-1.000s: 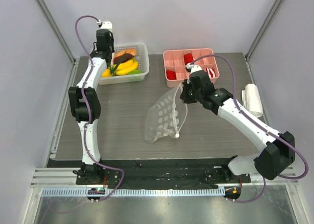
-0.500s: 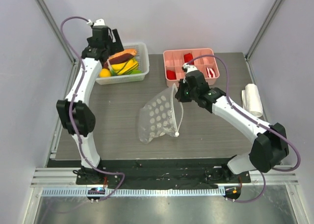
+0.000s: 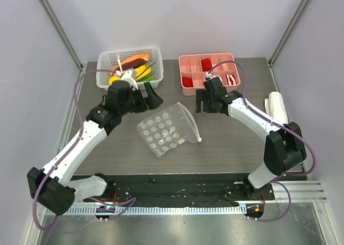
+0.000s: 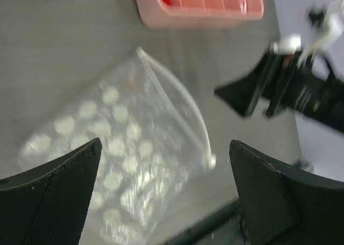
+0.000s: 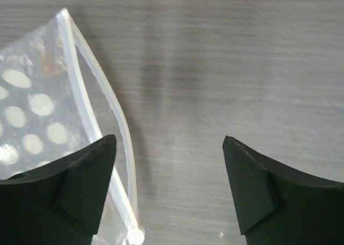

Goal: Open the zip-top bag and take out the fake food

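The zip-top bag [image 3: 166, 129] lies flat on the table, clear with white dots, its white zip strip [image 5: 97, 127] along the right edge. Nothing shows inside it. The fake food [image 3: 134, 67], yellow bananas, an orange vegetable and a maroon one, lies in the white basket [image 3: 105, 78] at the back left. My left gripper [image 3: 148, 101] hovers open well above the bag's [image 4: 123, 148] upper left side, holding nothing. My right gripper [image 3: 207, 106] stands open beside the bag's [image 5: 37, 110] top right corner, apart from the strip, with bare table between its fingers.
A pink divided tray [image 3: 215, 84] with red and white blocks sits at the back right, just behind my right gripper. A white roll [image 3: 277, 108] lies at the table's right edge. Metal frame posts rise at both back corners.
My right gripper has opened and let go of the bag, which dropped flat and slid left. My left arm swung from the basket toward the bag, jaws wide.
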Robot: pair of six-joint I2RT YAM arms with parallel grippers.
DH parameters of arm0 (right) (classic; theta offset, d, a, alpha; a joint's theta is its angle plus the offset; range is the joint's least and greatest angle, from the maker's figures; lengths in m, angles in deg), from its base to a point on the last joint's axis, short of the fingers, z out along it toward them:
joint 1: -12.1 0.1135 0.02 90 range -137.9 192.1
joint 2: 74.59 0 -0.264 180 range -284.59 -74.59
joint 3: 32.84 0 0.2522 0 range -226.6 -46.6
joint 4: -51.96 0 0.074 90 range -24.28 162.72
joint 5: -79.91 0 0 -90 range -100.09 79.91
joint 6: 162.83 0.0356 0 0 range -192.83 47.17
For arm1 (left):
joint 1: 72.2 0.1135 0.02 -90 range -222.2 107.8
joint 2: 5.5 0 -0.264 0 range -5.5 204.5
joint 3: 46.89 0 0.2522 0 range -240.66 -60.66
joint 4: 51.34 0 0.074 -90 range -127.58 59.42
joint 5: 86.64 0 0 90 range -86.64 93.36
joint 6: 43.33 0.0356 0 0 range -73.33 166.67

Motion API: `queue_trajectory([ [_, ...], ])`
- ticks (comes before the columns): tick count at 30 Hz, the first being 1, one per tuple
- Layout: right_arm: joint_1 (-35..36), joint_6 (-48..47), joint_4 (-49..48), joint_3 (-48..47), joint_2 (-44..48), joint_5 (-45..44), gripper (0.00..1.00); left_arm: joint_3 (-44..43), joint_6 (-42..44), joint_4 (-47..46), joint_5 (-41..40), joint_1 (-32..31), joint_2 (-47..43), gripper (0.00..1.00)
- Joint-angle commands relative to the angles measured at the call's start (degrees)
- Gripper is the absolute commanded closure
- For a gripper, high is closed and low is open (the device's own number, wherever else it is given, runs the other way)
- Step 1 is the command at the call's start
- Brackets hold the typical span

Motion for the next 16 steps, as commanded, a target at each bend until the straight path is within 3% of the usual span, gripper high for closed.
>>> queue_trajectory([
  [1,0.42,0.94,7.28,-0.43,6.66,-7.96,0.09,10.87,-5.71,-7.01,-2.70,-7.47,-11.88,0.00],
  [2,0.42,1.22,8.33,0.54,9.81,-9.19,0.08,12.82,-5.98,-7.18,-3.58,-8.44,-13.66,0.00],
  [3,0.42,1.39,8.77,2.11,11.49,-10.94,0.01,14.32,-6.25,-7.18,-4.63,-9.93,-15.60,0.00],
  [8,0.42,3.49,9.22,7.22,21.42,-10.70,0.00,22.75,-7.83,-5.78,-7.01,-10.56,-27.19,0.00],
  [16,0.51,3.42,0.89,15.58,35.93,-3.24,0.00,22.25,-5.02,-4.37,-5.88,-10.56,-36.88,0.00],
])
